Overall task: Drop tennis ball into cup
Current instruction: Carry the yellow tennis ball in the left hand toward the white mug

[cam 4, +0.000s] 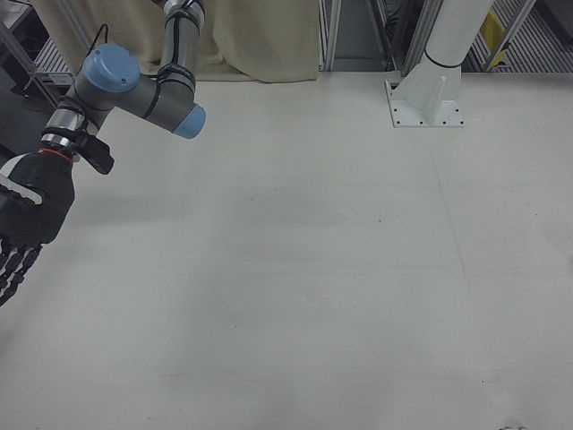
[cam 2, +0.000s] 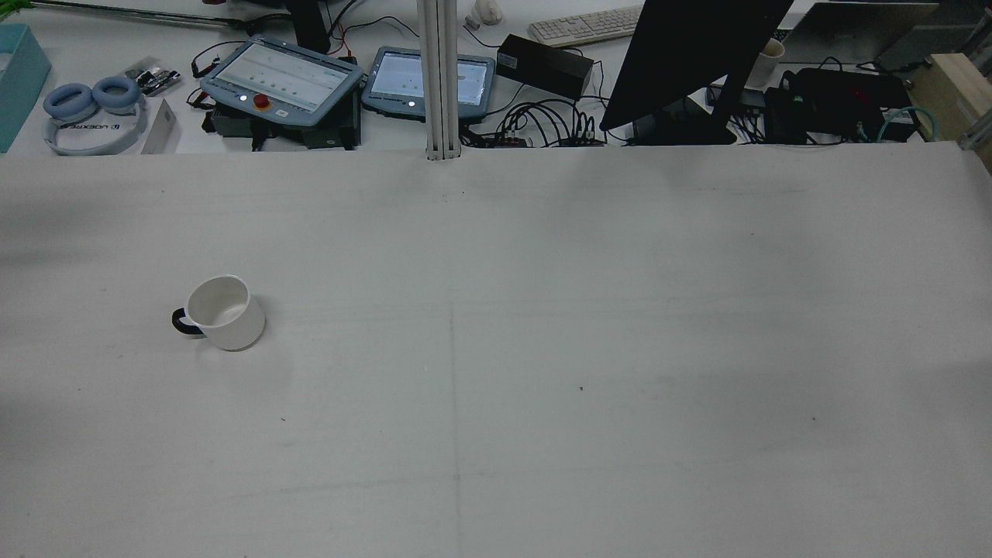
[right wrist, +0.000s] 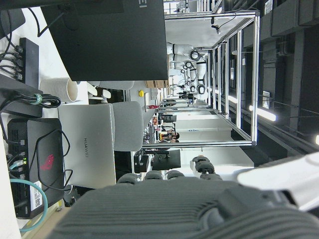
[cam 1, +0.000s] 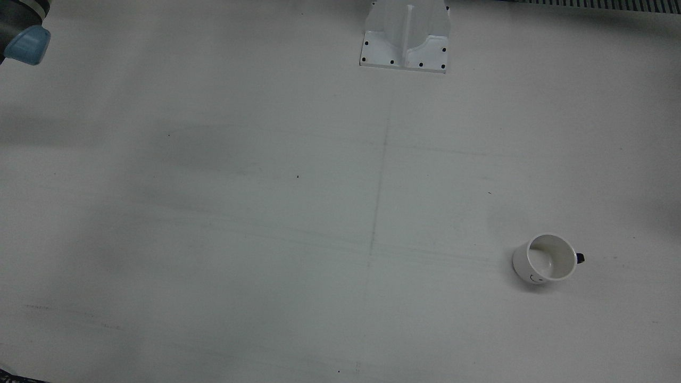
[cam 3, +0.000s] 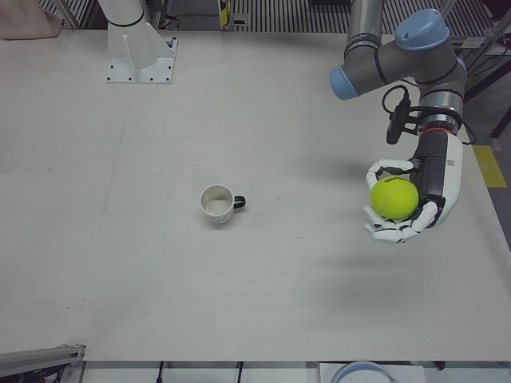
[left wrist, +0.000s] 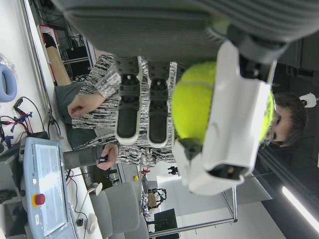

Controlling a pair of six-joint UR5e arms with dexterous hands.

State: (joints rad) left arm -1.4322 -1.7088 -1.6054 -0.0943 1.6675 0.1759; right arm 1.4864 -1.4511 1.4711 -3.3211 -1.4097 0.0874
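Observation:
A white cup (cam 3: 216, 204) with a dark handle stands upright and empty on the table; it also shows in the front view (cam 1: 546, 259) and the rear view (cam 2: 224, 313). My left hand (cam 3: 411, 195) is shut on a yellow-green tennis ball (cam 3: 394, 198), held above the table well to the view's right of the cup. The ball also shows in the left hand view (left wrist: 199, 104), clasped by the fingers (left wrist: 234, 119). My right hand (cam 4: 22, 224) hangs at the far left edge of the right-front view, fingers extended and empty.
A white arm pedestal (cam 1: 406, 37) is bolted at the table's back. Beyond the far edge in the rear view are teach pendants (cam 2: 283, 77), a monitor (cam 2: 690, 58), cables and headphones (cam 2: 93, 108).

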